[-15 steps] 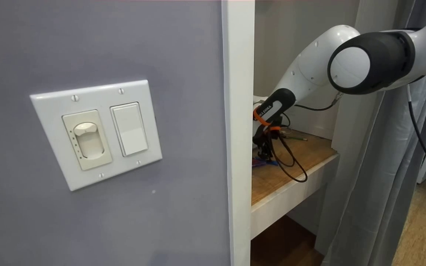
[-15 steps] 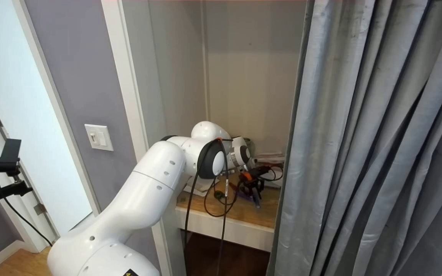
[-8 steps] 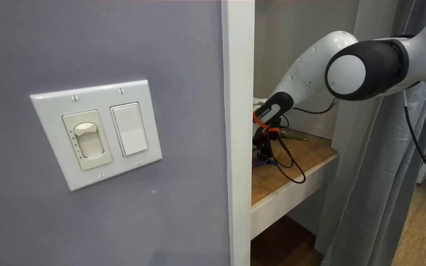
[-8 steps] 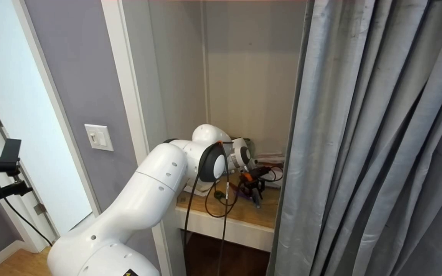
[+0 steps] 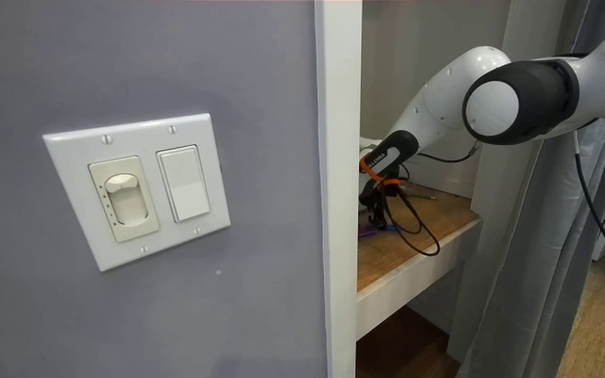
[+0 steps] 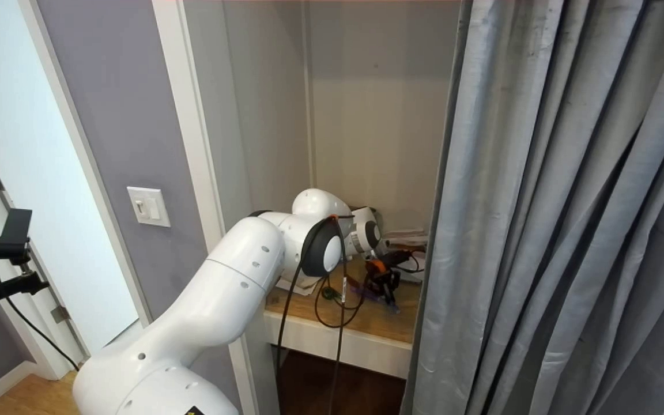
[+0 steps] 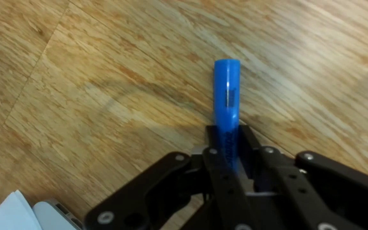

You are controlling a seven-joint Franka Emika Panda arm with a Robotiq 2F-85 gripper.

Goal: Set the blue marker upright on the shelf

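The blue marker [image 7: 227, 92] is clasped between the two black fingers of my gripper [image 7: 228, 132] in the wrist view. Its far end sticks out past the fingertips over the wood; its near end is partly hidden by a finger. The gripper [image 5: 377, 223] is low over the tan shelf [image 5: 386, 262] in an exterior view, where a bit of the blue marker [image 5: 390, 228] shows beside it. The gripper [image 6: 388, 293] also shows in an exterior view above the shelf [image 6: 361, 323]. I cannot tell whether the marker touches the board; it does not look upright.
A purple item [image 5: 368, 231] and a green pencil [image 5: 422, 197] lie on the shelf. White papers [image 6: 303, 282] lie further left. A pale paper [image 7: 11, 214] shows at the wrist view's corner. The arm's cable loop [image 5: 426, 254] hangs at the shelf's edge. A grey curtain [image 6: 510, 230] borders the recess.
The arm has lowered a little, and the gripper has shifted slightly right and turned in an exterior view. The cable loop has swung slightly.
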